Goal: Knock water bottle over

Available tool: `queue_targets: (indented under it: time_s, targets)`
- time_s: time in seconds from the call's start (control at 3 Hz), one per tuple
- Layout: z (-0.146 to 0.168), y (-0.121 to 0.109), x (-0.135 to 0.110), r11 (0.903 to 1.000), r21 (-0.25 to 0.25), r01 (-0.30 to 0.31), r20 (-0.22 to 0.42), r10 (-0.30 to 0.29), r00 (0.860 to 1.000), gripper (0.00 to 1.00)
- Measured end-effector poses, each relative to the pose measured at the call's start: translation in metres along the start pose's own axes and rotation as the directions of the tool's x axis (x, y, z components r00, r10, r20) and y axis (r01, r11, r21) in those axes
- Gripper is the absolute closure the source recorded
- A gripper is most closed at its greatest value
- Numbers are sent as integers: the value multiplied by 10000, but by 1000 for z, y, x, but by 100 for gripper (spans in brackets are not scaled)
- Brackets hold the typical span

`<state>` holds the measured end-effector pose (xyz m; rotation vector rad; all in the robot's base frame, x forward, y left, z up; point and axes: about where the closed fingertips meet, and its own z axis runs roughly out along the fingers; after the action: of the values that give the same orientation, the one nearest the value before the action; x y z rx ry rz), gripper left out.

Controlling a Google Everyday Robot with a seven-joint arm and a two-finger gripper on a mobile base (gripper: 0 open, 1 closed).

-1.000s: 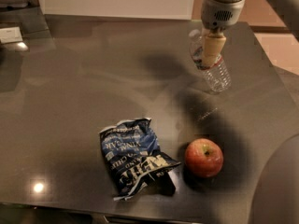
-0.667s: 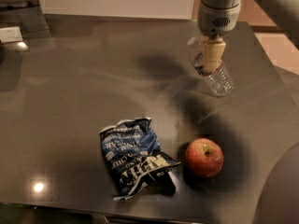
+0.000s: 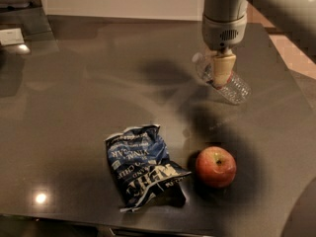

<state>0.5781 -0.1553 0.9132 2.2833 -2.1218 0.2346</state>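
The arm [image 3: 224, 14] is coming in from the top edge, right of ctr, and is pointing down at the table [image 3: 89, 93]. The gripper [image 3: 223, 73] is hanging at the arm's lower end, over the far-right part of the tabletop. Gripper opening: cannot tell. Whether it is holding anything: cannot tell either. From this view the gripper is overlapping the mid-section of the water bottle [image 3: 237, 89]; contact vs. a small gap is not resolvable.

The water bottle is not standing upright. Its long axis is running diagonally, w/ the cap end toward upper left and the clear ribbed base end toward lower right, and it appears to be tilted in the air above the table.

A dark blue chip bag [image 3: 143, 167] w/ white print is lying crumpled near the front edge, approx. ctr. A red apple [image 3: 216, 167] is sitting just beside it, on its right. Both are lying well apart from the water bottle. A dark shadow is falling on the table between bottle and apple.
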Motion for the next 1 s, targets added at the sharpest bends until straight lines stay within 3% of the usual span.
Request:
queue_targets:
  time_s: [0.33,0.67,1.0]
  targets:
    - [5,12,-4,9988,-250,414,-67,-415,9991,0]
    - [13,24,-5,9965,-566,618,-63,-622,9980,0]
    - [14,14,-8,9980,-152,610,56,-609,9981,0]
